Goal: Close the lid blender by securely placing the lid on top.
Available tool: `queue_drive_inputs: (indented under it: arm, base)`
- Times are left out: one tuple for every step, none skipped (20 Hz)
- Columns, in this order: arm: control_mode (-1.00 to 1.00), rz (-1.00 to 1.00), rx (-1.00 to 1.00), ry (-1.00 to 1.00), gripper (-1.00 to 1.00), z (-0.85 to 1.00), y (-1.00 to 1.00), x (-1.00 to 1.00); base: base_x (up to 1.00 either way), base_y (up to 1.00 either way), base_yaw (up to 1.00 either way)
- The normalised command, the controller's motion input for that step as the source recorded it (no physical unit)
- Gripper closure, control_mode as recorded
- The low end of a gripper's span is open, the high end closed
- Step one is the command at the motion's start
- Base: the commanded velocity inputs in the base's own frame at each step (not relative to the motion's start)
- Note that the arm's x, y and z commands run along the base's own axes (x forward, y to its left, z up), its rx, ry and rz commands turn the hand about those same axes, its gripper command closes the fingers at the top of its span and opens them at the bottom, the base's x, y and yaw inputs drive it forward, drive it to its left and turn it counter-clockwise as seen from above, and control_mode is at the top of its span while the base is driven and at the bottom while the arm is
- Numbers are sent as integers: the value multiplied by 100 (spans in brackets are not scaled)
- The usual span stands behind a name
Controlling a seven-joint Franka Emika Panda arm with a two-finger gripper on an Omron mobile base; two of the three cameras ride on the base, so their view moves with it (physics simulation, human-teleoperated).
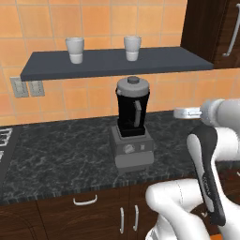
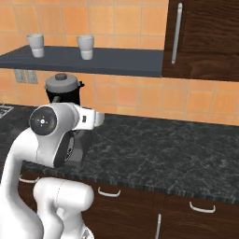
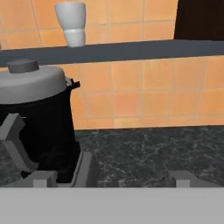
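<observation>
The blender (image 1: 133, 117) stands on the dark marble counter (image 1: 56, 159), a black jar on a boxy grey base with a round dial. The light-grey lid (image 1: 133, 86) with its darker knob sits flat on top of the jar. In the hand view the lid (image 3: 33, 83) and jar (image 3: 43, 131) are at the left. My gripper (image 3: 113, 178) is open, its two tips wide apart with nothing between them. It hangs to the right of the jar at about mid-jar height (image 1: 182, 113), apart from the blender.
A dark shelf (image 1: 112, 63) runs above the blender and carries two white cups (image 1: 75, 49) (image 1: 132, 48). Dark wood cabinets (image 2: 205, 32) hang at the right. Wall outlets (image 1: 27, 87) and a stove edge (image 1: 3, 140) lie at the left.
</observation>
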Motion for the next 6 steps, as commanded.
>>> queue_drive_inputs:
  arm:
    - [-100,0,14,0,-100,-55,-100,-100]
    - [-100,0,18,0,-100,-24,-100,-100]
    - [-100,0,17,-23,-100,-5,-100,-100]
    - [-100,0,24,-66,-100,16,-46,-100]
    - [-100,-22,15,0,-100,0,-40,-41]
    - [-100,0,0,0,-100,0,0,0]
  base:
    - [0,0,0]
    - [0,0,0]
    - [0,0,0]
    - [0,0,0]
    - [0,0,0]
    - [0,0,0]
